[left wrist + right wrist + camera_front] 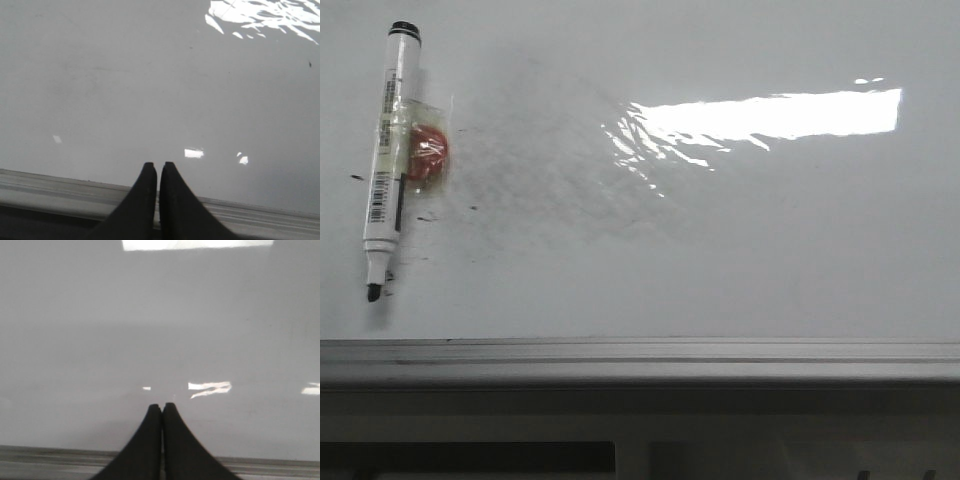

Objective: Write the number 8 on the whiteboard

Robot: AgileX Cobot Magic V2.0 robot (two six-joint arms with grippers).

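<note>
Both claws, left (158, 166) and right (162, 406), are sitting clenched, empty, well apart from the marker (390, 160): light, stiff, slippery; grip mid-barrel at the taped pad (425, 155).

A white marker (388, 160), uncapped, lies with an orange-red piece (427, 152) taped on.
</note>
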